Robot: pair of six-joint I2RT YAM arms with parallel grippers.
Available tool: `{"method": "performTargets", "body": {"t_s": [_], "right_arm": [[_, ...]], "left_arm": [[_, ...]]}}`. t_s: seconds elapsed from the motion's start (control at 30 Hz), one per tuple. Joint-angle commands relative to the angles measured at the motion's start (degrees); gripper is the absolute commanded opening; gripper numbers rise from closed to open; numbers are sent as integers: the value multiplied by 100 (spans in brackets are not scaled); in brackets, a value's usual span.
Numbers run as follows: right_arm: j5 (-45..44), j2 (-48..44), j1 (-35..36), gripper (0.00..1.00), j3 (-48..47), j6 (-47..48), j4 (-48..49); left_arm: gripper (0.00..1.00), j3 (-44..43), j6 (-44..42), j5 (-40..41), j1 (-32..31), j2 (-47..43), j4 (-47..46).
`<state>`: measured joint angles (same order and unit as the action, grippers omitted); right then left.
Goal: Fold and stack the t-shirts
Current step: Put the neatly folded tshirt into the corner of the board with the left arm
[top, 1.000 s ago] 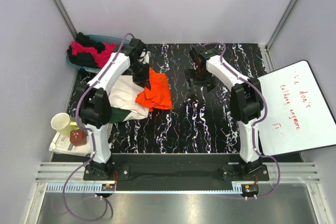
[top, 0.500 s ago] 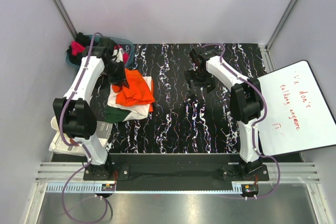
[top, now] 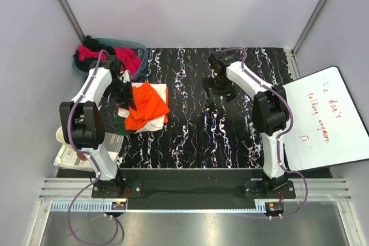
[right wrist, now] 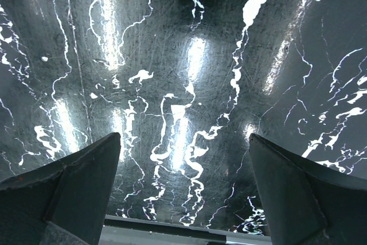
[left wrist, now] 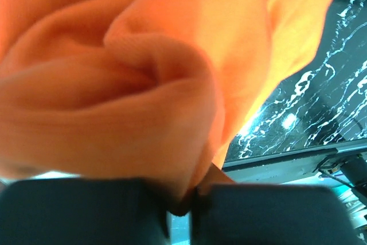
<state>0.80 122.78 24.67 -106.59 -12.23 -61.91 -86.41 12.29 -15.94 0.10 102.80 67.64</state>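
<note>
A bright orange t-shirt (top: 149, 105) lies bunched on a folded white t-shirt (top: 159, 91) at the left of the black marbled table. My left gripper (top: 123, 91) is opening to let go of the orange cloth at its left edge; in the left wrist view the orange t-shirt (left wrist: 143, 78) fills the frame and is between my slightly open fingers (left wrist: 86, 210). Magenta-pink and black t-shirts (top: 115, 57) lie heaped in the teal basket (top: 138, 47) at the back left. My right gripper (top: 215, 84) is open and empty above bare table, its fingers (right wrist: 69, 187) wide apart.
A dark green and white cloth (top: 124, 124) lies under the stack at the left edge. A white board with red handwriting (top: 326, 116) lies at the right. A cup (top: 67, 135) and a red object (top: 86, 150) sit on papers at the near left.
My left gripper has carried the orange t-shirt leftward and toward the near side, onto the white shirt. The right arm has not moved.
</note>
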Motion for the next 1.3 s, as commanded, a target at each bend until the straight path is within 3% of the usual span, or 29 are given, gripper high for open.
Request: {"method": "performTargets", "body": {"t_s": [0.0,0.07,0.1,0.4,0.67,0.87,1.07,1.27], "right_arm": [[87,-26,-23,100,-64,28,65],[113,-35,-23,100,-82,10,65],[157,-9,-23,100,-117,10,74],[1642,456,178,98,-940,-104,417],[2898,1502,863,78,-2794,-508,399],[3453,2267,1172,74,-3746,-842,364],[3594,2365,1242,70,-3502,-1018,346],[3603,2215,1260,67,-3053,-1001,346]], "left_arm": [[39,-60,124,196,-10,99,100],[82,-34,176,424,-19,65,145],[98,-16,229,495,-19,-40,153],[99,142,370,610,-19,-911,-303],[99,177,563,1014,253,-771,-277],[99,-33,783,1129,368,-463,-321],[99,-332,958,1164,368,-33,-400],[83,-236,1064,1129,377,257,-690]]}}
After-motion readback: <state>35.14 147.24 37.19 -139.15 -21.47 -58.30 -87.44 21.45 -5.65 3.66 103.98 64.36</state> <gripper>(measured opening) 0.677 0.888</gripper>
